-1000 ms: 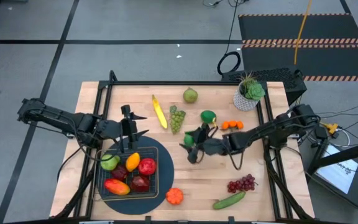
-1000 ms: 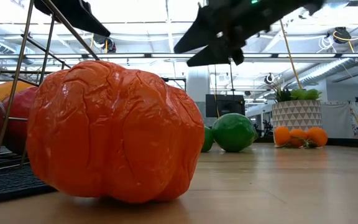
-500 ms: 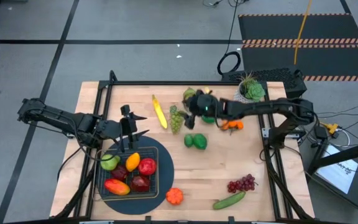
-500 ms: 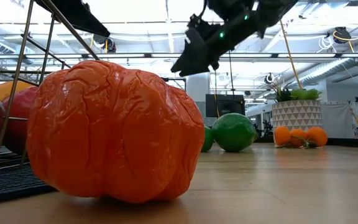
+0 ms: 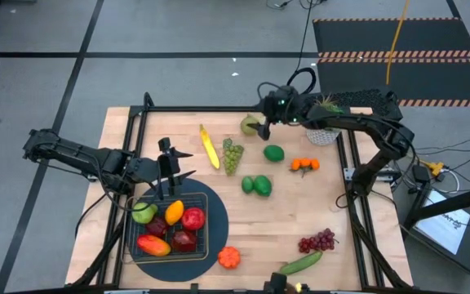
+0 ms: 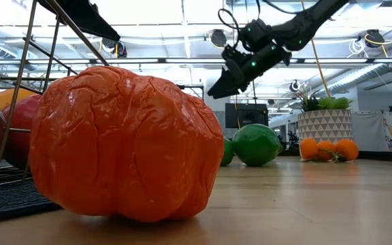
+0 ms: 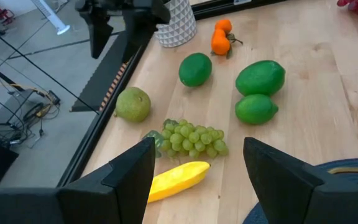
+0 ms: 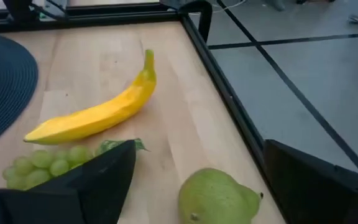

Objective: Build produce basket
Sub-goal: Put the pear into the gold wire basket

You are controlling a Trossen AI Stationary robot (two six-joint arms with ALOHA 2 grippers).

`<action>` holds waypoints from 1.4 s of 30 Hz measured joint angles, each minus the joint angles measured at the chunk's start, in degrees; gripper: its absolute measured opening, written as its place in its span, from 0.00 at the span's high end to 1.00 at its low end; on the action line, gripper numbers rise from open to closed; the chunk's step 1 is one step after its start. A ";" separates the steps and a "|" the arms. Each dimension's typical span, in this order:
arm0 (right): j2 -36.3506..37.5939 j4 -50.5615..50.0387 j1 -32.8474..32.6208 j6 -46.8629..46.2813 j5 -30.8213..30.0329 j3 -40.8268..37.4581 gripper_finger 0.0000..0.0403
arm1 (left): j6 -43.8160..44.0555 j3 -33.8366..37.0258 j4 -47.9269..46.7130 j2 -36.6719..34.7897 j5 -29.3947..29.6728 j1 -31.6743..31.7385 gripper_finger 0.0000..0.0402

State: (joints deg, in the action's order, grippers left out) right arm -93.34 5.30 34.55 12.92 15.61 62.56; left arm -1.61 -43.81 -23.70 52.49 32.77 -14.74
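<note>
The right end effector (image 5: 265,115) hovers just above the pear (image 5: 250,126) at the counter's (image 5: 357,220) far edge, fingers spread with nothing between them, likely lining up a grasp; banana (image 8: 98,111) and grapes (image 7: 191,140) lie near; the left end effector (image 5: 168,173) waits released over the basket (image 5: 204,238), probably keeping clear; the basket holds several fruits.

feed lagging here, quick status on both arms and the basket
Right gripper open above pear. Left gripper open, by basket. Nothing in the way.
</note>
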 joint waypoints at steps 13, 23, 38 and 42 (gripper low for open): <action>-11.94 7.36 3.40 0.39 8.42 1.31 0.13 | 0.26 0.00 -0.04 0.00 0.00 0.04 0.39; -17.05 6.09 4.54 1.21 11.46 3.70 0.13 | 0.41 0.00 -0.11 0.00 -1.71 0.04 0.39; -18.51 4.34 4.32 3.16 3.67 3.70 0.20 | -0.58 0.00 -0.10 0.00 -1.85 0.02 0.39; -18.42 3.11 4.11 2.85 1.51 3.73 0.22 | -0.64 0.00 -0.07 0.00 -1.85 0.04 0.39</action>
State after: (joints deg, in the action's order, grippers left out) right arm -111.77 8.42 38.66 15.76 17.12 66.28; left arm -2.25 -43.81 -23.77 52.49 30.92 -14.70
